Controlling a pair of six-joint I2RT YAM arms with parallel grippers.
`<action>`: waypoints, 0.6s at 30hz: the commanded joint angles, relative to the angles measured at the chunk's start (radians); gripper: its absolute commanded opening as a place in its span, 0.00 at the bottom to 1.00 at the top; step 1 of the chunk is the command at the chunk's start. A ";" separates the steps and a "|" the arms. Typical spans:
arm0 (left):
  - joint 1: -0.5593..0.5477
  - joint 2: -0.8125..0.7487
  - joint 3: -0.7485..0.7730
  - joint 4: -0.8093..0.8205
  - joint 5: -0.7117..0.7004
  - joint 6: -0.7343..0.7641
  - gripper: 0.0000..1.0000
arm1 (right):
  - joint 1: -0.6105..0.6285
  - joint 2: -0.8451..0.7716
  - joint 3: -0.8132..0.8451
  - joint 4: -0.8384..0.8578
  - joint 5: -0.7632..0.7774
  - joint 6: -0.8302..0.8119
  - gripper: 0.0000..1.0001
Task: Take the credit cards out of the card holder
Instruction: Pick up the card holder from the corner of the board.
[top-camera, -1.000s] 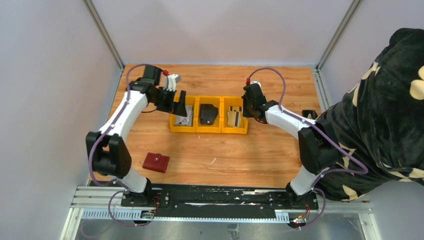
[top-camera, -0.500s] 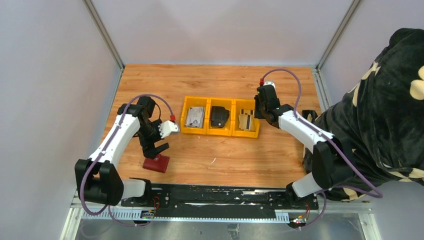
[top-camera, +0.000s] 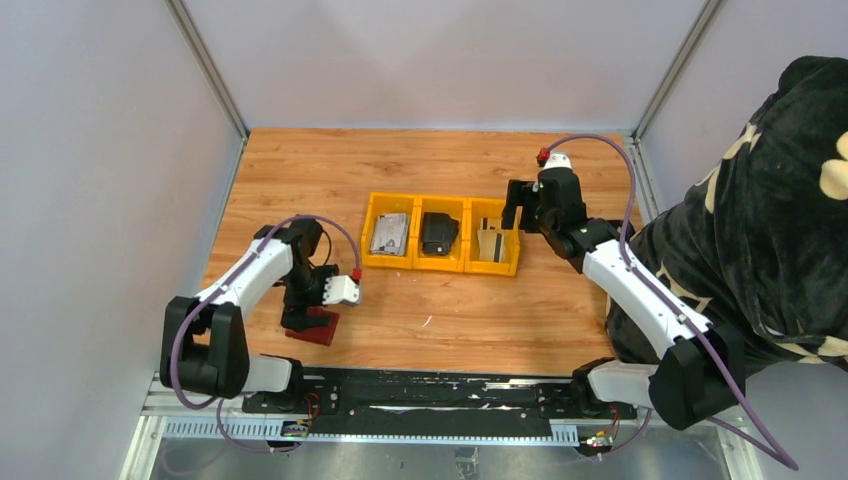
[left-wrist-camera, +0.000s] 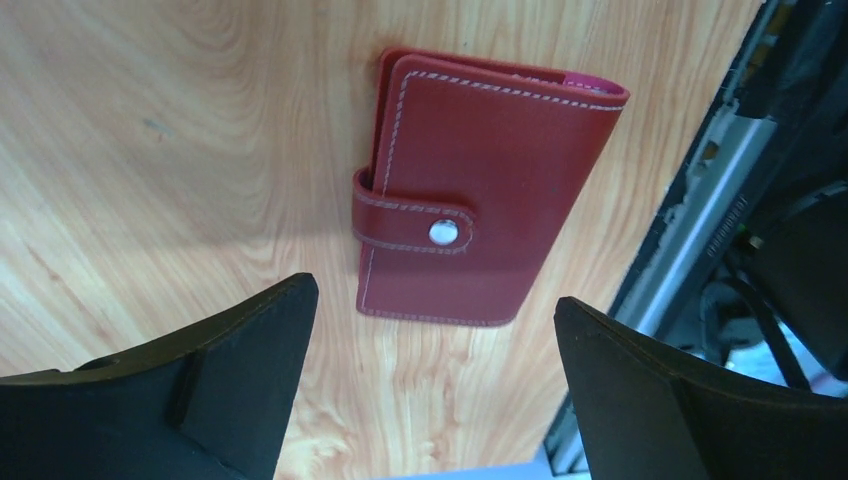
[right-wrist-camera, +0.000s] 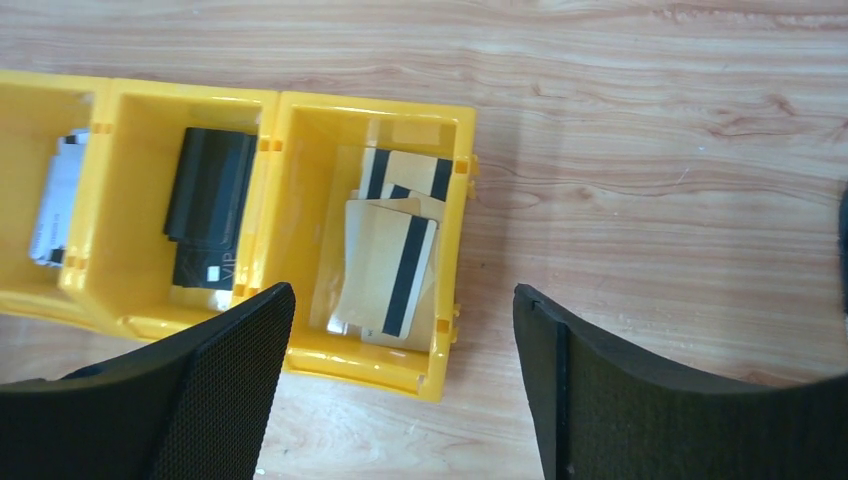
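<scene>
Neatly stitched, the rectangular red card holder (left-wrist-camera: 490, 180) lies on the woodgrain table (left-wrist-camera: 150, 120).

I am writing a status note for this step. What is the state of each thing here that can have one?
Card holder: closed, tab snapped, flat on the table.
Left gripper: open, over the card holder.
Right gripper: open, above the bin's right end.
Bin: upright, cards lying in all three compartments.
</scene>
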 joint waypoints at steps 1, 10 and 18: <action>-0.015 -0.114 -0.126 0.176 0.020 0.128 1.00 | -0.009 -0.055 -0.027 -0.006 -0.060 0.044 0.84; -0.016 -0.310 -0.362 0.405 0.010 0.205 1.00 | 0.003 -0.065 -0.025 0.011 -0.102 0.081 0.85; -0.016 -0.372 -0.400 0.472 0.049 0.257 0.76 | 0.009 -0.077 -0.032 0.036 -0.187 0.105 0.86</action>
